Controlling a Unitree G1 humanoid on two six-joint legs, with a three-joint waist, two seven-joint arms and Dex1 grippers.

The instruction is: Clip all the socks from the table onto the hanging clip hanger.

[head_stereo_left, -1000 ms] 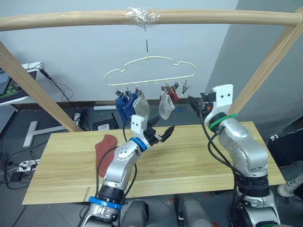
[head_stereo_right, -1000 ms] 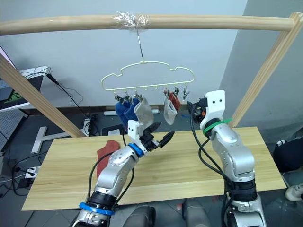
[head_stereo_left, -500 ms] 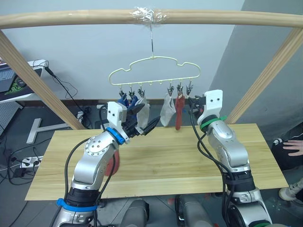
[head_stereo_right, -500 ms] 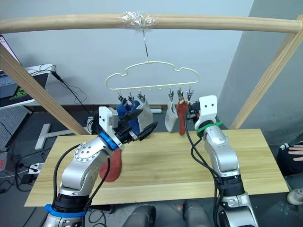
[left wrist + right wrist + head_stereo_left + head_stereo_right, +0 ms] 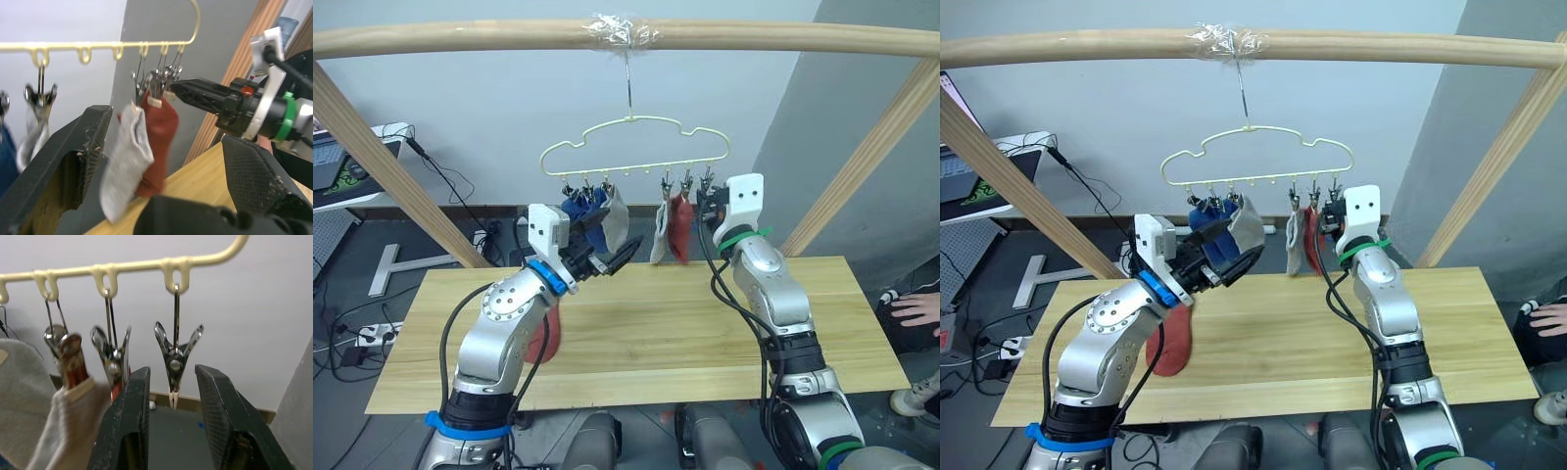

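Right wrist view: right gripper (image 5: 171,401) fingers parted, nothing gripped, end clip (image 5: 175,363) between them. Left gripper (image 5: 607,245) wide open, empty, raised beside blue socks (image 5: 579,208) on clip hanger (image 5: 631,147). Grey sock (image 5: 126,161), red sock (image 5: 157,142) clipped. One red sock (image 5: 1170,343) lies behind left arm, on table (image 5: 705,333).

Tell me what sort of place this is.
Probably a robotics lab or test room: a makeshift wooden pole frame holds the clip hanger over a plank table, with loose cables on the floor behind.
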